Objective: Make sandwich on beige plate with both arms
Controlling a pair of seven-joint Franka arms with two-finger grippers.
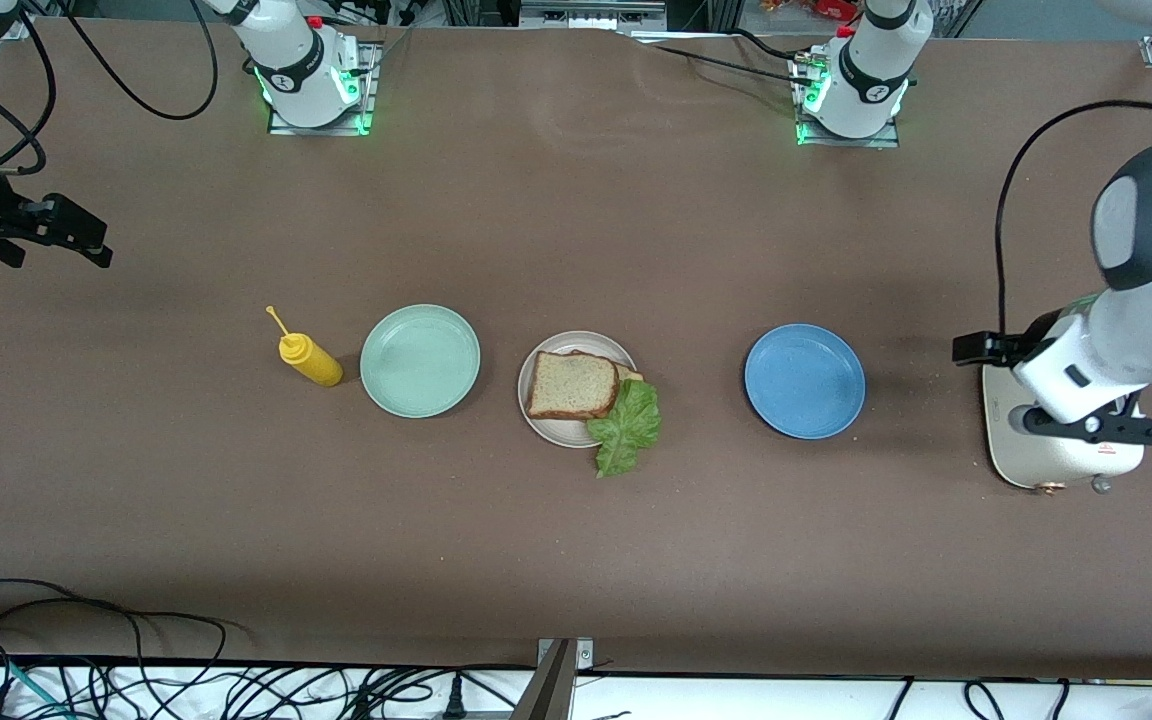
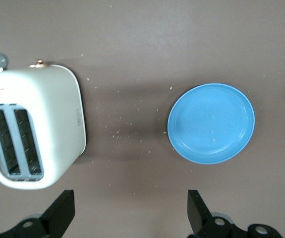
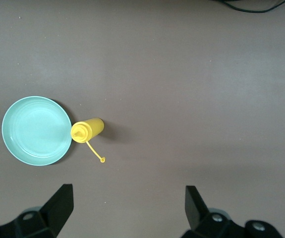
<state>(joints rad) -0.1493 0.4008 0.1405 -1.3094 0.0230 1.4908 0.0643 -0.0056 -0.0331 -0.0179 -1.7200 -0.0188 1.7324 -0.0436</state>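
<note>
Both end effectors, left (image 2: 127,213) over the toaster (image 2: 30,126) and right (image 3: 127,210) near the mustard bottle (image 3: 87,130), gape empty. I judge the sandwich (image 1: 576,385) on the beige plate (image 1: 548,428) light, soft and crumbly, its lettuce (image 1: 626,428) limp; I'd pinch crust edges gently.

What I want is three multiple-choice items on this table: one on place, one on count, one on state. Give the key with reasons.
1. The yellow plastic squeeze bottle stands:
A. beside the round mint-green plate
B. on a bread slice
C. at the table edge nearest the front camera

2. Round plates on the table:
A. two
B. three
C. four

3. Both grippers are:
A. open, empty
B. shut on bread
C. shut on lettuce

Key:
1 A, it stands beside that plate, toward the right arm's end.
2 B, mint-green, beige plate and blue plate.
3 A, the left gripper over the table by the white toaster and the right gripper over the table near the bottle both hold nothing.
</note>
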